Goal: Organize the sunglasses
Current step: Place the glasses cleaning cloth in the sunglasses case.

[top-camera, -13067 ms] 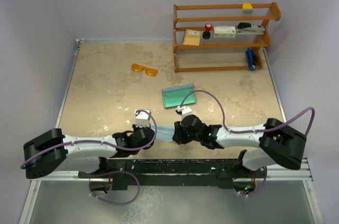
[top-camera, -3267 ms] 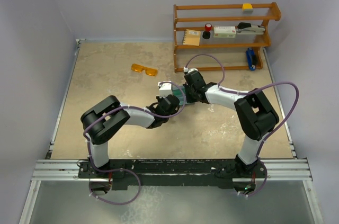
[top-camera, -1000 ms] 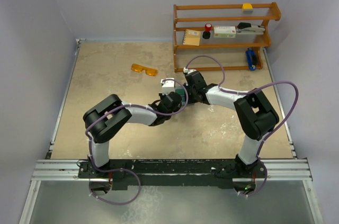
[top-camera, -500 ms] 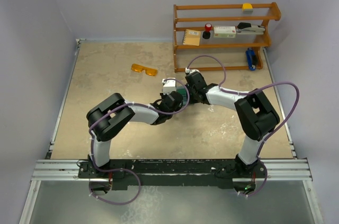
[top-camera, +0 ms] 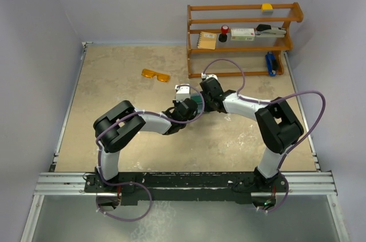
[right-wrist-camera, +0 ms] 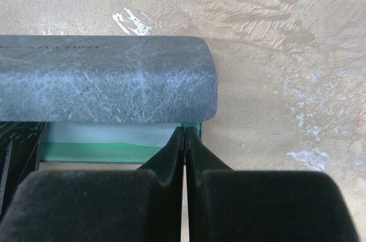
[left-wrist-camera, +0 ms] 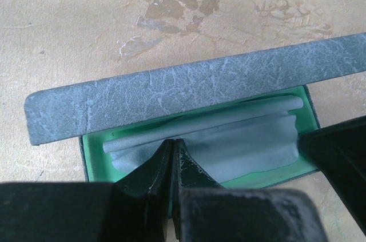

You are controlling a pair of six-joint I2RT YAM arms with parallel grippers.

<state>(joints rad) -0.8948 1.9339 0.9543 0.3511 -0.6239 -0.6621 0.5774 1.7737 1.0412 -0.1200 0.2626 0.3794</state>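
Closed fingers (right-wrist-camera: pixel 167 159) at case (right-wrist-camera: pixel 103 79) rim

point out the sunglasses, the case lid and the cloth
sunglasses (top-camera: pixel 156 75): top external view, middle of the amber frame.
case lid (left-wrist-camera: pixel 189 96): left wrist view, its grey outer face.
cloth (left-wrist-camera: pixel 240 142): left wrist view, the flat part below its rolled edge.

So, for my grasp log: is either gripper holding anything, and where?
Cannot tell: left gripper, jaws shut, tips on the cloth in the case; right gripper, jaws shut, at the case's green rim.
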